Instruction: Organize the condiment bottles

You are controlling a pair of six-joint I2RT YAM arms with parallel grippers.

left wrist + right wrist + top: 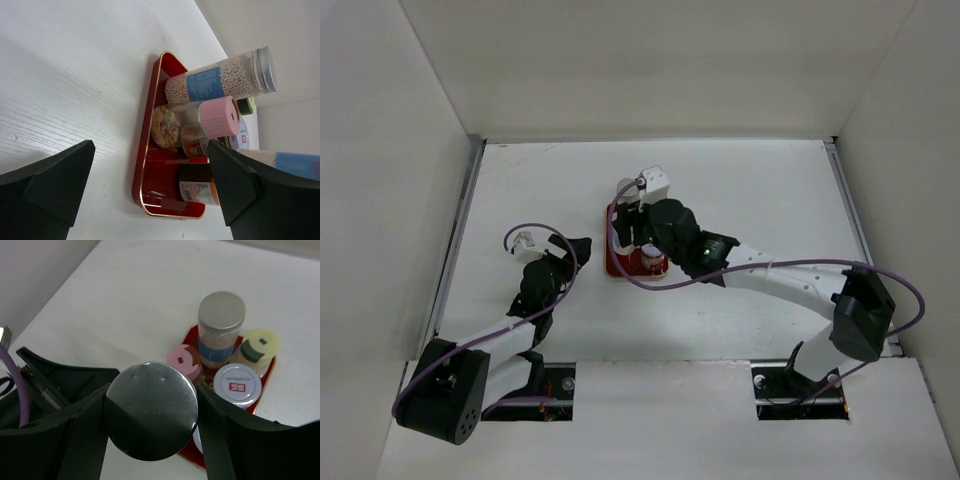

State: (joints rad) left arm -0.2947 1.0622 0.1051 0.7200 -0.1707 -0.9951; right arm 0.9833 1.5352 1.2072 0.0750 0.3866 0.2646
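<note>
A silver-capped bottle (150,407) is clamped between the fingers of the right gripper (150,430). It fills the lower middle of the right wrist view, cap toward the camera, and the jaws are pressed against its two sides. Whether its base touches anything cannot be told.

Behind it, in the upper right of that view, four more bottles are stood upright in a red tray (142,175). A tall jar (221,325) with a silver cap and a blue label is filled with small pale beads. A pink-capped bottle (183,360) is set just to its lower left and a yellow-capped bottle (259,347) just to its right. A white-lidded jar (237,385) with a red mark on the lid is placed below those. In the left wrist view a dark bottle (199,187) with a red and white label is also seen in the tray, below the pink-capped one. All are packed close together.

The tray is laid on the white table (150,285), near the middle of the overhead view, and the right arm is stretched over it from the lower right. The left gripper (151,150) is held apart from the tray, at the left of the overhead view, and is aimed at the tray's side. Its jaws are spread wide with nothing between them.
</note>
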